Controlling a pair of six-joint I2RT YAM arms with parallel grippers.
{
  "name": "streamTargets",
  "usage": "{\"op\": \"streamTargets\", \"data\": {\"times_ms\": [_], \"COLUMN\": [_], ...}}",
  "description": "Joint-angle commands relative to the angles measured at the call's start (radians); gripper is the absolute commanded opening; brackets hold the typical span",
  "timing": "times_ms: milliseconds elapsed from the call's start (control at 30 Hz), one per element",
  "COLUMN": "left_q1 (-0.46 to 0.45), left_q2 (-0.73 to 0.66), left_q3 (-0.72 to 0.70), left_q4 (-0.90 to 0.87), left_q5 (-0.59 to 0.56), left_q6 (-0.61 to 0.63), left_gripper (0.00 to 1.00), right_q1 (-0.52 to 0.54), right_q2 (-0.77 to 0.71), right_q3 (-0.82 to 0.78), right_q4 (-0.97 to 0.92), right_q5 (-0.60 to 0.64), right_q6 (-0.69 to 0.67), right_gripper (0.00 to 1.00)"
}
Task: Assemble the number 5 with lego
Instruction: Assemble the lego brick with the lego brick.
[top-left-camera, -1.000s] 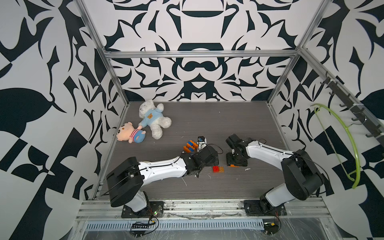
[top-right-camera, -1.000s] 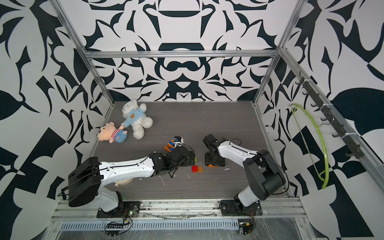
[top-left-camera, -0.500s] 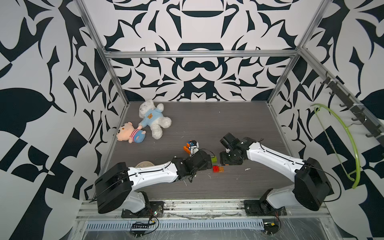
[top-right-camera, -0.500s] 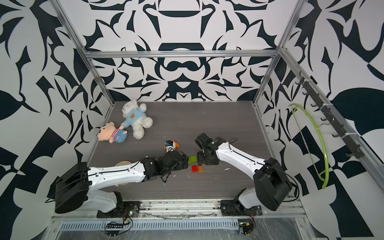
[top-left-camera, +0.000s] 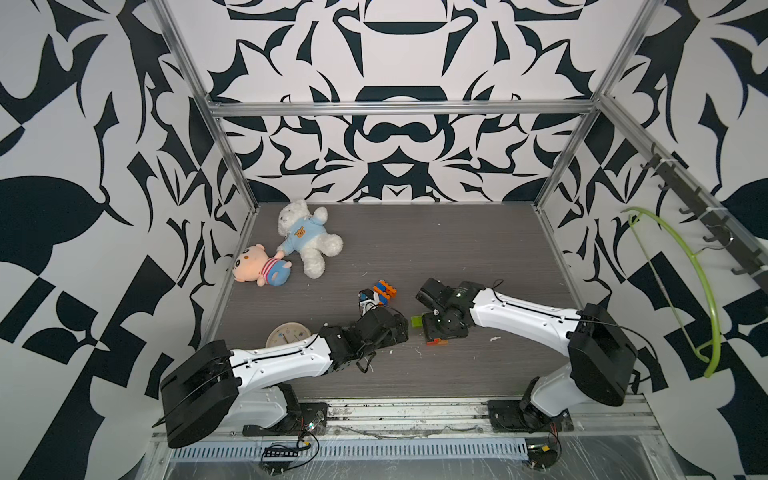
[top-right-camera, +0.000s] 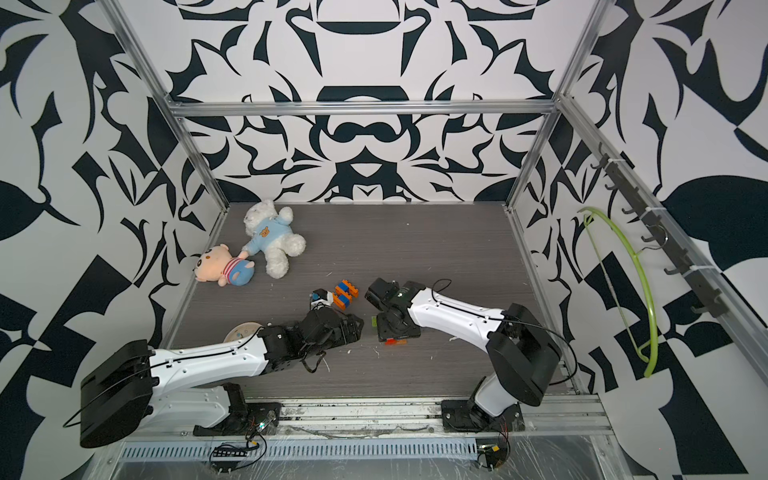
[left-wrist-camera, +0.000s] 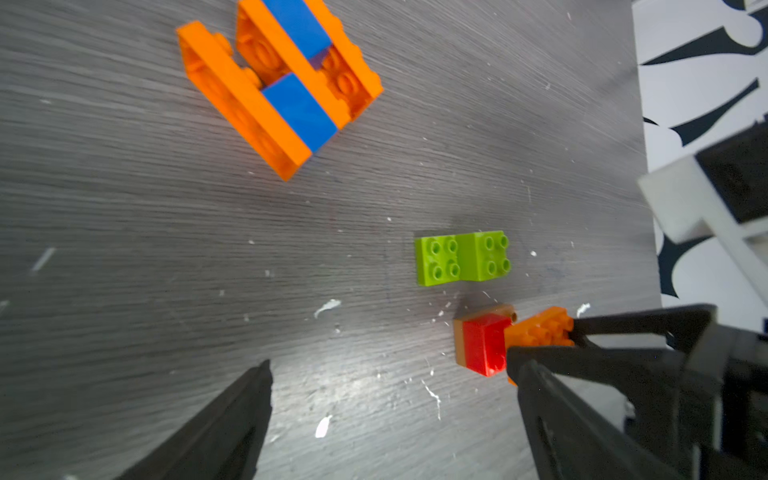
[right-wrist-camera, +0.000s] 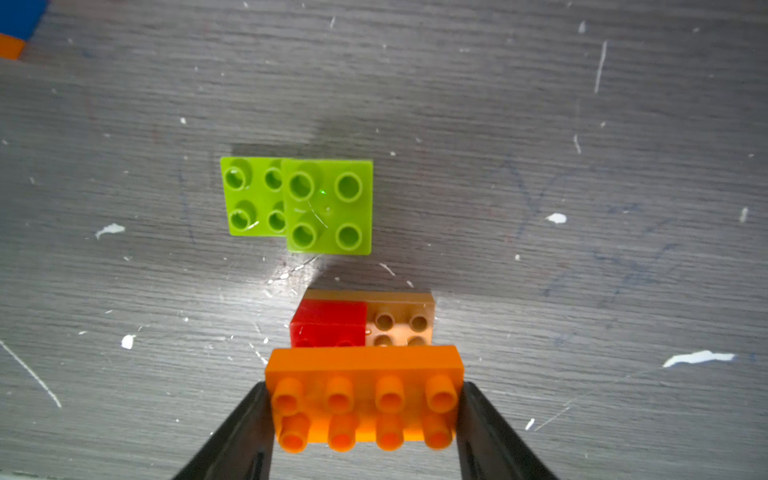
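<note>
I see the grey desk (top-left-camera: 457, 249) from above, both arms reaching toward its middle. My left pincer (left-wrist-camera: 388, 361) stands wide open, holding nothing. Beyond it lies the orange-and-blue lego block (left-wrist-camera: 286, 83), apart from the rest. My right pincer (right-wrist-camera: 365, 399) grips an orange brick (right-wrist-camera: 365, 365) by its short ends, just beside two joined lime green bricks (right-wrist-camera: 299, 203) and a red-and-brown brick (right-wrist-camera: 332, 320).

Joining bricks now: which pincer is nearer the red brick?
Right. The right pincer, shut on the orange brick, is right next to the red brick; the left pincer hangs open farther off, on its other side.
</note>
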Motion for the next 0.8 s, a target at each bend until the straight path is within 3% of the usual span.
{"op": "streamTargets", "data": {"times_ms": [0,767], "left_q1": [0.003,0.003], "left_q2": [0.049,0.100], "left_q3": [0.020,0.031], "left_q4": [0.050,0.058], "left_q5": [0.059,0.071], "left_q6": [0.025,0.001], "left_gripper": [0.99,0.99], "right_q1": [0.007,0.012], "right_q2": [-0.010,0.035], "right_q3": [0.006,-0.008], "right_q4": [-0.009,-0.001], "right_q5": [0.028,0.005], "right_q6": [0.015,0.009], "right_gripper": [0.62,0.62]}}
